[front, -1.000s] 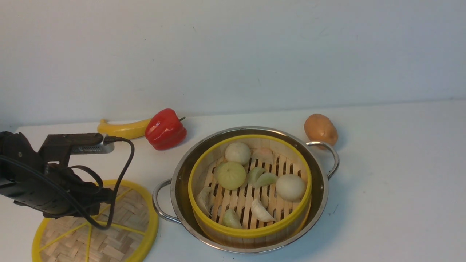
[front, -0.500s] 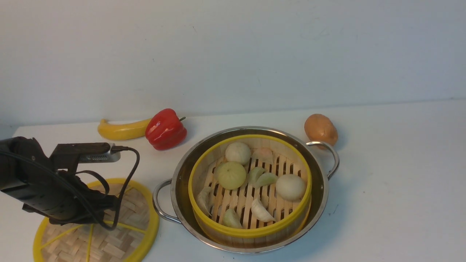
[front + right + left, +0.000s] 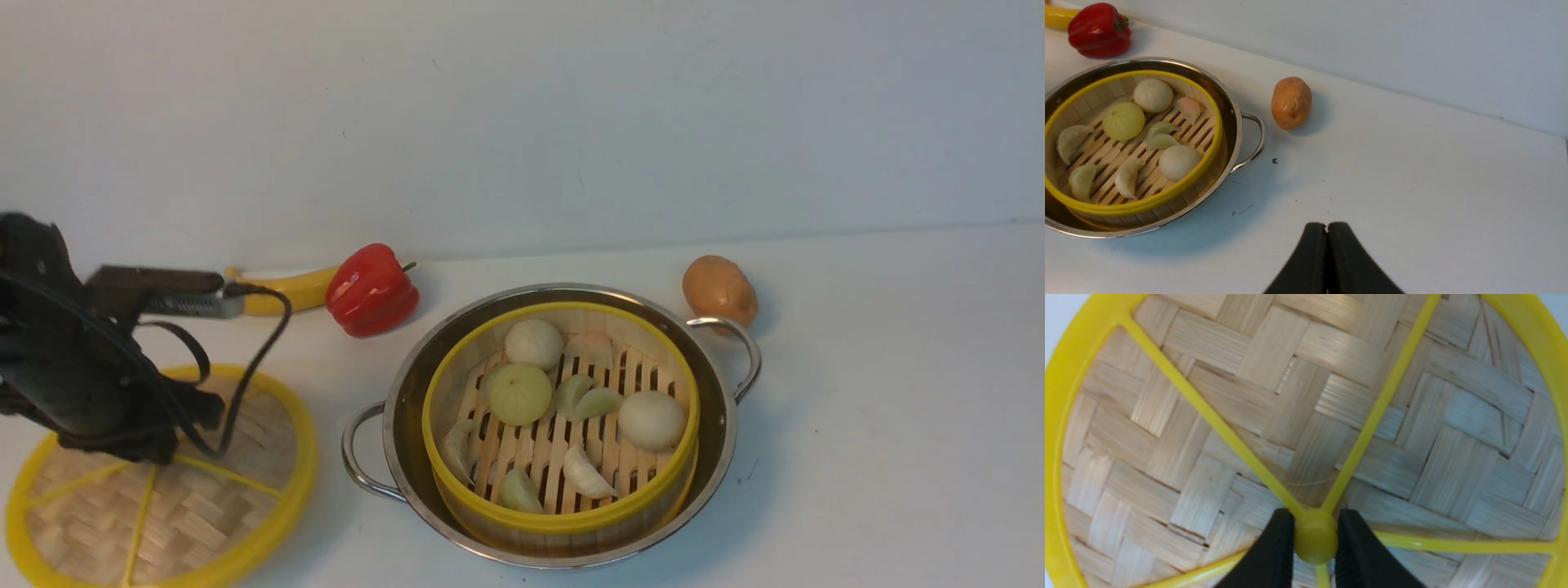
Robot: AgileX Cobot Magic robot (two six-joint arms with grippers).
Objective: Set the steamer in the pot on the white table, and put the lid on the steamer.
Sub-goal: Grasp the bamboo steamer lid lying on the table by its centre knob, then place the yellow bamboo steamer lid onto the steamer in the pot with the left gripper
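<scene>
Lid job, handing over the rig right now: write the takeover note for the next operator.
Left gripper: shut on the lid at its centre, left of the pot. The lid is clear of the table.
Right gripper: shut, empty, over the white table.
Done: the steamer sits in the pot, uncovered.
Left: carry the lid over, set it on the steamer, release.
</scene>
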